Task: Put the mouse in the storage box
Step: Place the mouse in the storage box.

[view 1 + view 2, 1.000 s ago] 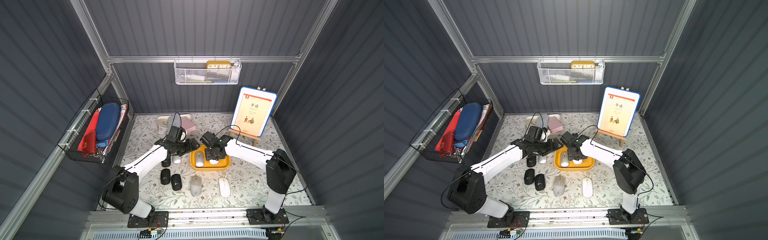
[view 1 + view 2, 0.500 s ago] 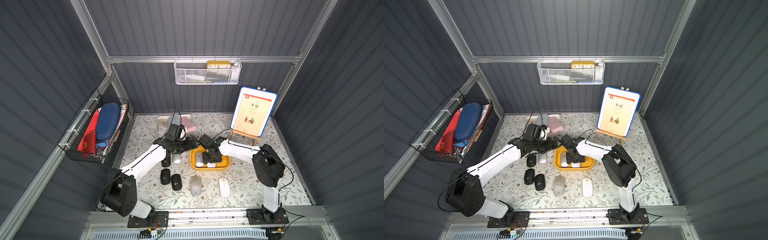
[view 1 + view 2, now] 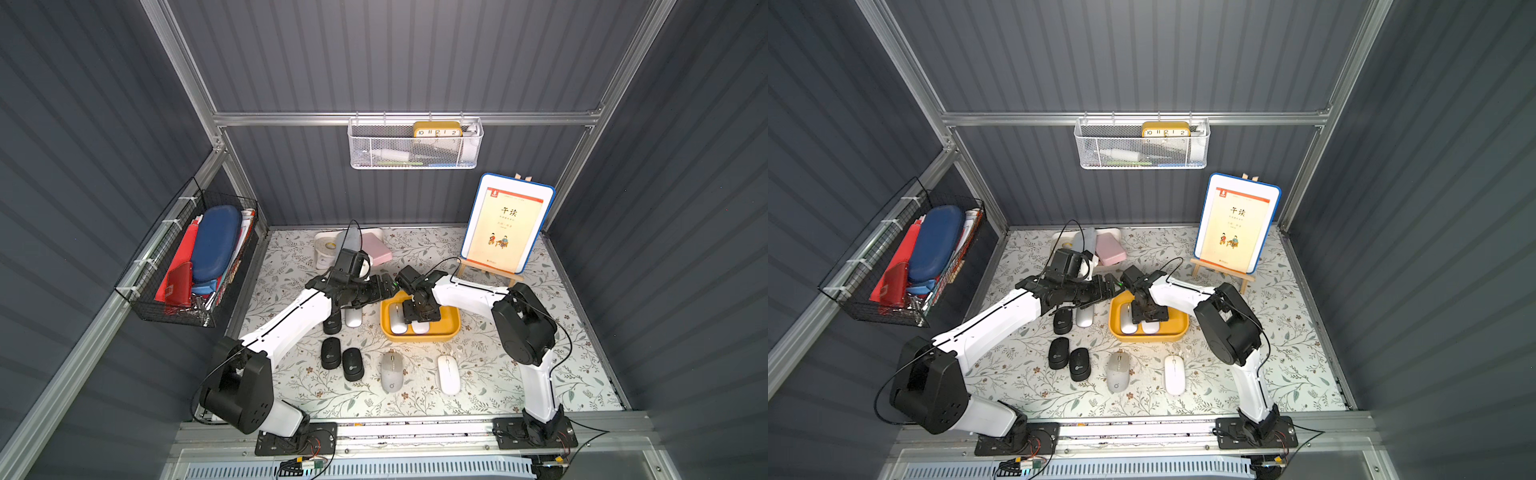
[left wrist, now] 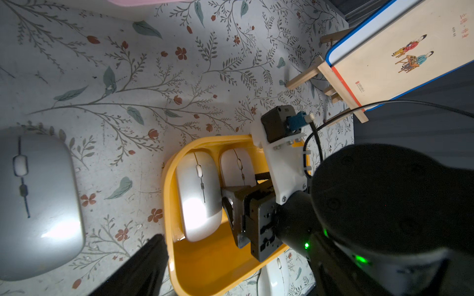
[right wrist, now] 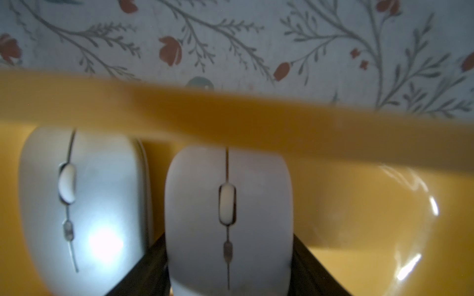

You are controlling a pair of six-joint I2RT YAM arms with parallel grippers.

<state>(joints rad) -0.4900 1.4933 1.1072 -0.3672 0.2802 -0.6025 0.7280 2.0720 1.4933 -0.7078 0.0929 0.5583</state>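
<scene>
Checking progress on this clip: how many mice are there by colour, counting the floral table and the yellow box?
Black mice on the table: 3
Pale mice on the table (silver, grey, white): 3
Pale mice in the storage box: 2
Total: 8

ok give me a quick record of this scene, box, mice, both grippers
storage box: yellow, on the floral mat
inside: free silver mouse; white mouse beside it
right gripper: in the box, fingers flanking the white mouse; grip unclear
left gripper: beside the box, nothing seen held
outside on mat: three black mice, silver mouse, grey mouse, white mouse
</scene>
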